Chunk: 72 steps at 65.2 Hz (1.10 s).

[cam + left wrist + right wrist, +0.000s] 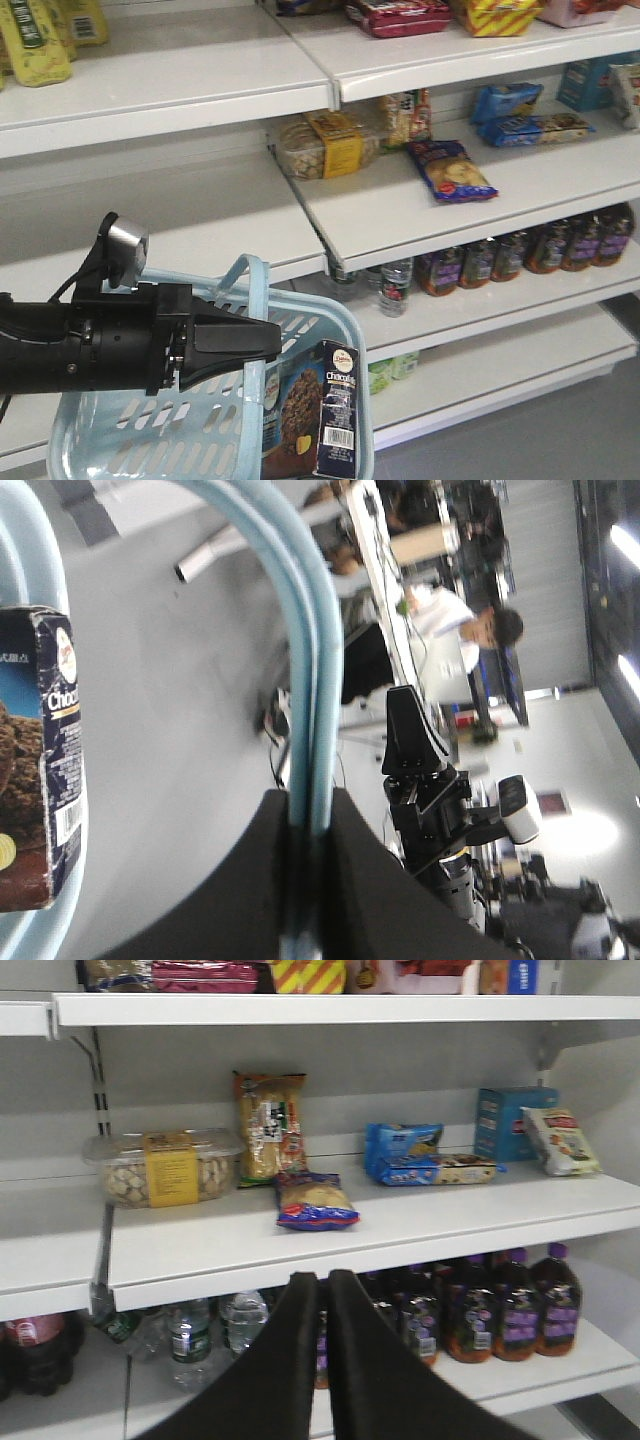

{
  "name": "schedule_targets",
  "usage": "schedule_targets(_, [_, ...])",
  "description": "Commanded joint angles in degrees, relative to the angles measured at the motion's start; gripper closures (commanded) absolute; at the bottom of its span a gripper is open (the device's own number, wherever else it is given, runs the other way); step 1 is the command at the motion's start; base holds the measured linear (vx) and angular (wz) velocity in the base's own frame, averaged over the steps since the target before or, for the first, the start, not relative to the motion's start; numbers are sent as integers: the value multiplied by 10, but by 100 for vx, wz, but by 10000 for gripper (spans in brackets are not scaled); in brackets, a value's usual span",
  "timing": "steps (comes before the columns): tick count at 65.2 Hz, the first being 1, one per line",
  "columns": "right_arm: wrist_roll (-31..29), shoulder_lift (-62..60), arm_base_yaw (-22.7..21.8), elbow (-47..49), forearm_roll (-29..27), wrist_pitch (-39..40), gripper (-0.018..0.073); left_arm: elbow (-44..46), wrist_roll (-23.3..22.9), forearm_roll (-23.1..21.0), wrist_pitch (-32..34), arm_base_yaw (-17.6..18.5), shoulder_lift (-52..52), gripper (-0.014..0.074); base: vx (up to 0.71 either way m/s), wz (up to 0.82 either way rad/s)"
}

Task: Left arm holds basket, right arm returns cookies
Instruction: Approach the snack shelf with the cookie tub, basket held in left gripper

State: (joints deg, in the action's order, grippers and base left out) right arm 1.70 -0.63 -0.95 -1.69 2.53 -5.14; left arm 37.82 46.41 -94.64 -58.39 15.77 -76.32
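Where the left gripper (268,345) reaches in from the left, its 2 black fingers (220,880) are clamped tight on the handle (312,680) of the basket (205,432), with the blue hoop pinched in the slot between them. A small grey camera (127,245) sits on top of the left arm (60,350). Just below the fingertips, the cookies (325,410) stand upright inside the basket at its right end, barcode facing out.

The right gripper (325,1288) is closed on nothing, its 2 fingers touching at the tips, and it points at the shelves. Ahead of it on the middle shelf (420,1225) lies a blue bag (316,1203). Behind the bag are a clear tub (165,1165) with a yellow label and a tall orange pack (268,1125), and blue packs (420,1155) lie further right. Dark bottles (500,1310) line the shelf below, with water bottles (190,1335) to their left.

Seen from the left wrist, the right arm (435,800) stands beyond the handle, apart from the basket.
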Motion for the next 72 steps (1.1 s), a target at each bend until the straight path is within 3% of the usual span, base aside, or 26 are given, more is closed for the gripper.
schedule_targets(1, [0, -5, -2, -9, 4, 41, 565, 19, 3, -73, -39, 2, 19, 599, 19, 60])
schedule_targets(45, [0, -5, -2, -9, 4, 41, 565, 19, 3, -73, -39, 2, 19, 599, 14, 42])
schedule_targets(72, [0, -5, -2, -9, 4, 41, 565, 19, 3, -73, -39, 2, 19, 599, 8, 19])
